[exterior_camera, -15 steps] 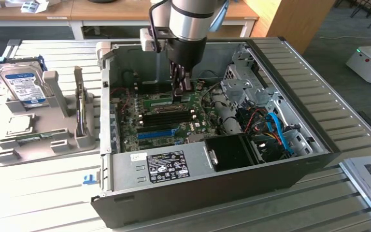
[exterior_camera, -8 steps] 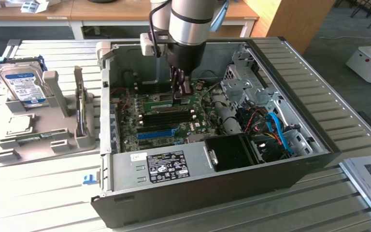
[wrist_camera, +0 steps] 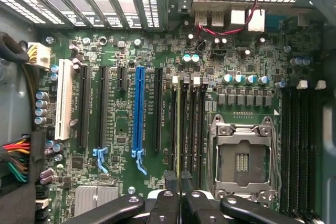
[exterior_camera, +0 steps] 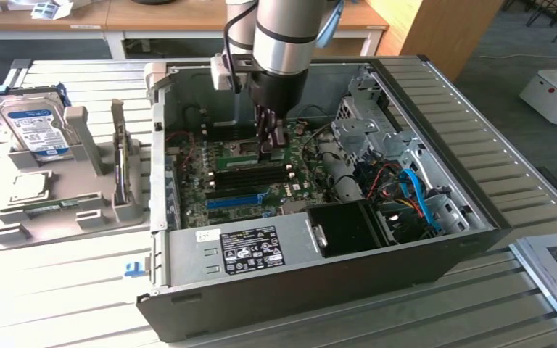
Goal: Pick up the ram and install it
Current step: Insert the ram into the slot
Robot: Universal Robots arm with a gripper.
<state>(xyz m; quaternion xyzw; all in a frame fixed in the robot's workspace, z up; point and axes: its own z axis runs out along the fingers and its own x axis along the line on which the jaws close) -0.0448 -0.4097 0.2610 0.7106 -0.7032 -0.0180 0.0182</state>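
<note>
In the exterior view, your arm (exterior_camera: 283, 43) comes straight down from the top of the picture into the open case (exterior_camera: 307, 290), which lies on its side on the tabletop (exterior_camera: 56, 297). The wrist is upright and the claw (exterior_camera: 270, 139) points down at the board (exterior_camera: 249, 185), with its tips just above the black memory slots in the middle. The two fingers hang close together with only a slim gap, and you cannot tell from here what sits in it. To the exterior view's left, well apart from the claw, a grey stand (exterior_camera: 75, 217) holds a hard drive (exterior_camera: 35, 130) upright. In the wrist view you look straight down past the claw at the board. The fingers (wrist_camera: 169, 182) are drawn in narrow, and pinched between them you have the ram (wrist_camera: 179, 129), seen edge-on as a thin green-yellow line running away from the fingertips. It lies parallel to the bank of black slots (wrist_camera: 193, 124) and over the outermost one, between the blue slot (wrist_camera: 139, 114) and the CPU socket (wrist_camera: 241, 156). You cannot tell whether its lower edge touches that slot or hangs just above it. White latch tabs (wrist_camera: 175, 80) sit at the far end of the bank.
</note>
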